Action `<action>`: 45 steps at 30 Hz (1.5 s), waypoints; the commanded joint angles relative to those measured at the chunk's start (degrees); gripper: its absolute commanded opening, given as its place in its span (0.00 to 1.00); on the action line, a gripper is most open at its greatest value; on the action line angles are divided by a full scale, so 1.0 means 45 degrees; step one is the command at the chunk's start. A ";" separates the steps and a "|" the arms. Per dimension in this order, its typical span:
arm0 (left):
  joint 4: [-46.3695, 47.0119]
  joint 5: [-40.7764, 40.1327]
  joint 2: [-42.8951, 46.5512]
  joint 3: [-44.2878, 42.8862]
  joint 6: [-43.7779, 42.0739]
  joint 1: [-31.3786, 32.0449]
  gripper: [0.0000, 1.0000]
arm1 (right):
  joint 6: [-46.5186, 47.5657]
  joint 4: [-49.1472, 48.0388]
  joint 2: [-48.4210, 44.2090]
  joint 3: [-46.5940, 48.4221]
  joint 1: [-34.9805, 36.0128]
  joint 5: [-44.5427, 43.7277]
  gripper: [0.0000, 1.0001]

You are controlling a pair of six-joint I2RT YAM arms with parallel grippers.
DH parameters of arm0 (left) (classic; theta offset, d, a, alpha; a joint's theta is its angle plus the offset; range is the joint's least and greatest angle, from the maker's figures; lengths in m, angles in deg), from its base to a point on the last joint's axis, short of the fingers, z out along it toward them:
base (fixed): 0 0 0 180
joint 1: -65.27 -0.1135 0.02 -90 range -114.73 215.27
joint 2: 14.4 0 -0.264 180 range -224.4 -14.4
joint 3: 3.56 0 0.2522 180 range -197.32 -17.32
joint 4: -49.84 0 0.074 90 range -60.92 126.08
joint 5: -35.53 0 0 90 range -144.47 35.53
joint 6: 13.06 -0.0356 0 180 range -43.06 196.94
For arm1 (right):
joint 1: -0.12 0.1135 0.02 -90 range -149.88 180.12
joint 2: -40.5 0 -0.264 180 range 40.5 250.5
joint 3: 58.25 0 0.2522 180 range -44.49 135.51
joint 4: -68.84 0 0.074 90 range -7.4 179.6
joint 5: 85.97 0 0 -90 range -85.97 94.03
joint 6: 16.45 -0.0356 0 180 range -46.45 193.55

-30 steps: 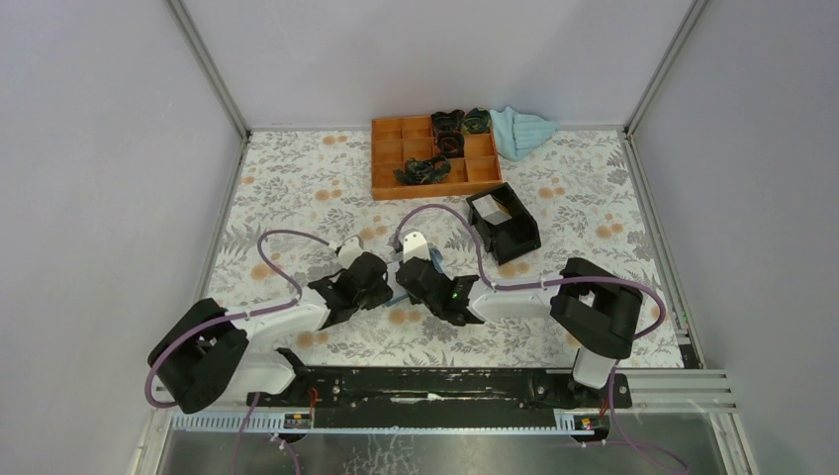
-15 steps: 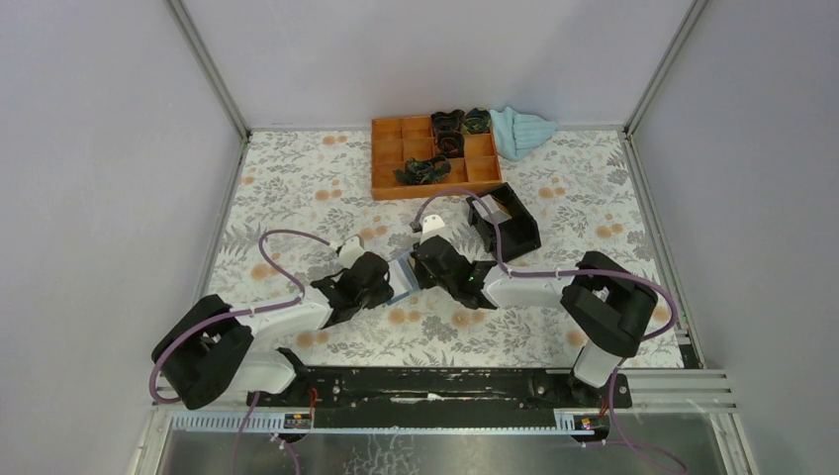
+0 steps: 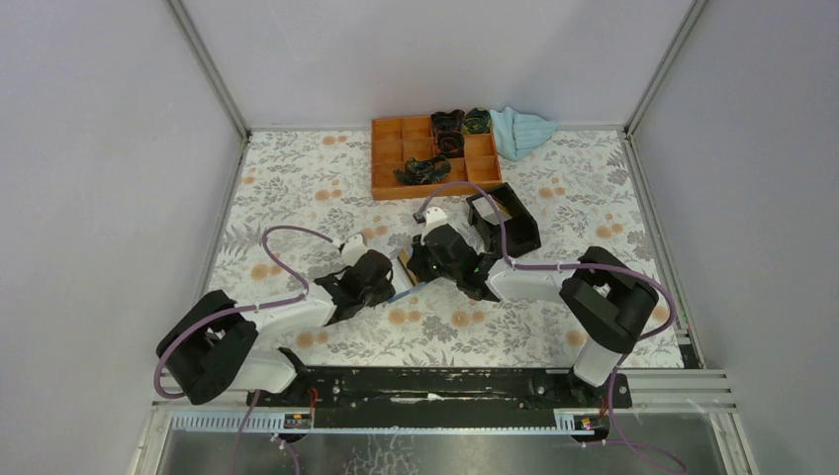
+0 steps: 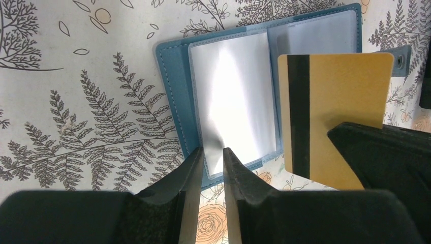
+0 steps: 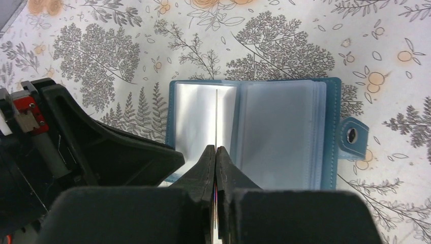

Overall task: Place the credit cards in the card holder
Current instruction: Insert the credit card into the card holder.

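While holder (image 4: 239, 96) lies open on tabletop (image 4: 76, 101), left fingers (image 4: 195, 162) rest slightly apart on one clear sleeve (lower edge); right fingers (image 5: 208, 162) clamp tan card (image 4: 340, 101), held on edge above the pages.

Plain lilac-grey walls (image 3: 416, 49) close the left, far and right edges of the bench (image 3: 297, 178), with metal posts (image 3: 210, 69) at both far corners. Its top carries a floral print; a black rail (image 3: 435, 382) lines its near edge.

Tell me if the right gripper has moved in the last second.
Yes. The right gripper moved forward, closer to the orange tray.
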 commanded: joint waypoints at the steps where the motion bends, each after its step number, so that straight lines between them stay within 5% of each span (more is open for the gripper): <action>1: -0.0742 -0.0629 -0.0415 -0.0105 -0.0499 0.0057 0.28 | -0.0263 -0.1042 0.0316 0.0075 -0.0217 0.0998 0.00; 45: -0.0311 -0.0629 -0.1017 -0.0075 -0.0781 0.0048 0.26 | -0.3002 -0.3758 0.1972 -0.1547 -0.1703 0.2420 0.00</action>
